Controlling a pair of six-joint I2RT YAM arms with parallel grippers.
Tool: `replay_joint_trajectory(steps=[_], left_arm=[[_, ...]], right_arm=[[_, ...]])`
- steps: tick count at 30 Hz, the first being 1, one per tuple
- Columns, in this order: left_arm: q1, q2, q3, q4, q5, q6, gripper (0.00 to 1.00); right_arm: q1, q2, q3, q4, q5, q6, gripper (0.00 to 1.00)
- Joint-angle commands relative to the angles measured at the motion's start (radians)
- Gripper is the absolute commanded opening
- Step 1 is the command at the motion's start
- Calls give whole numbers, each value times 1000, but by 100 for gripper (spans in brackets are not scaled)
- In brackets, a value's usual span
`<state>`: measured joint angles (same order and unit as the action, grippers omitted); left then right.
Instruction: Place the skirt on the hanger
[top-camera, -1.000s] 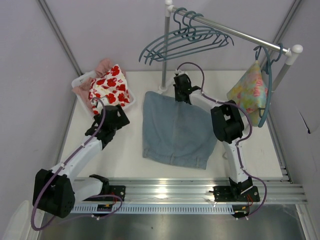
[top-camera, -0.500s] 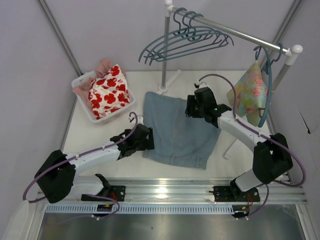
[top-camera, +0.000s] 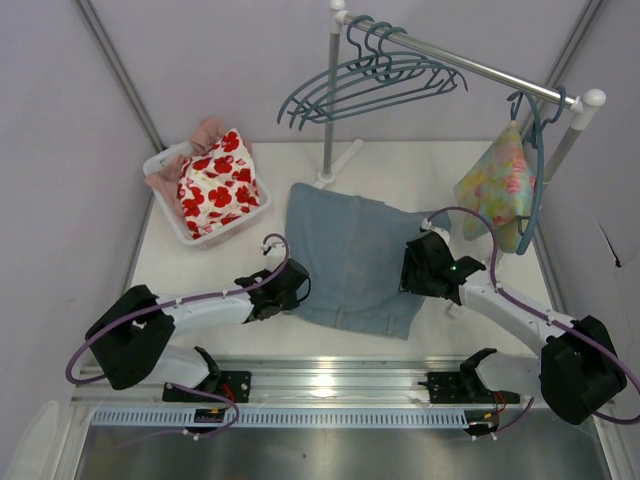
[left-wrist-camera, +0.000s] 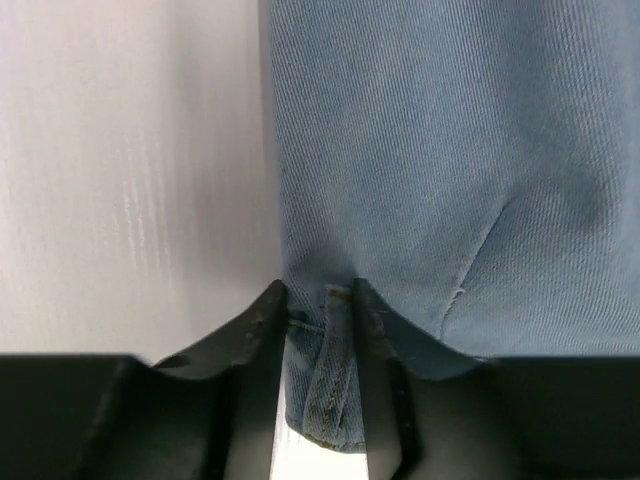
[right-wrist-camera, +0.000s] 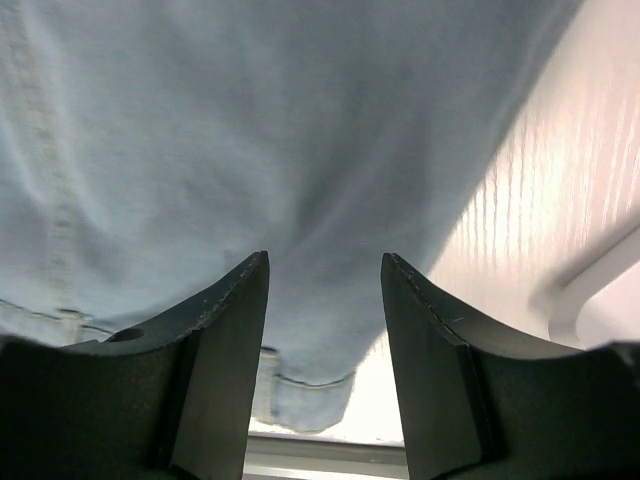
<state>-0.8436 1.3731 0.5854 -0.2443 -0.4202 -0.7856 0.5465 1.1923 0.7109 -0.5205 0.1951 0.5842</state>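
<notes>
Flat on white desk (top-camera: 225, 255): light blue faded denim skirt (top-camera: 350, 255), long axis near-to-far, between arms. Left pincer (left-wrist-camera: 318, 292) half-closed astride near-left corner seam; firm pinch, cannot tell. Right pincer (right-wrist-camera: 325, 262) agape, empty, over near-right edge. Thin teal hanger (top-camera: 372, 82) beyond far edge, up on metal rail (top-camera: 480, 68).

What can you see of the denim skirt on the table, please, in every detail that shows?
The skirt is light blue, faded denim, plain, with stitched seams and a folded hem. It lies flat on the white table, slightly rumpled, between the two arms. The left gripper has its jaws either side of the near left hemmed corner; a firm pinch cannot be confirmed. The right gripper stands open over its right edge.
</notes>
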Motion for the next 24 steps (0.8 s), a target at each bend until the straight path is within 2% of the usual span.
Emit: replay_joint_trajectory(steps=[1,2,4,5,6,11,15,18,19,21,22,24], left_arm=[[-15,18,-44,-10,-9,-75,29],[-15,11,-53,-36,-12,-89,19],[-18,-28,-70,-68,-20,-102,13],[-22,-43,-76,-87,-26,-116,5],[-31,-60,-79,-123,-26,-122,2],[-97,-163,-102,-259,-6,-188,0],[-192,-220,-102,-355,47,-273,1],[-226,-226,-102,-397,54,-302,9],[-226,-224,-101,-401,54,-303,19],[-224,-233,-78,-415,46,-284,29],[-224,-238,-69,-418,40,-270,43],[-198,-244,-26,-415,35,-199,56]], right_arm=[[9,-13,-40,-19,30,46,54],[9,-13,-44,-15,24,48,54],[9,-11,-50,-10,24,46,54],[9,-7,-50,-7,26,46,54],[10,-3,-48,-4,26,43,53],[9,38,-30,13,18,32,53],[10,82,-8,10,36,26,53],[9,104,1,25,40,14,53],[10,110,4,30,40,11,53],[7,127,13,36,40,-1,53],[6,145,22,36,44,-4,53],[0,165,32,33,41,-12,53]])
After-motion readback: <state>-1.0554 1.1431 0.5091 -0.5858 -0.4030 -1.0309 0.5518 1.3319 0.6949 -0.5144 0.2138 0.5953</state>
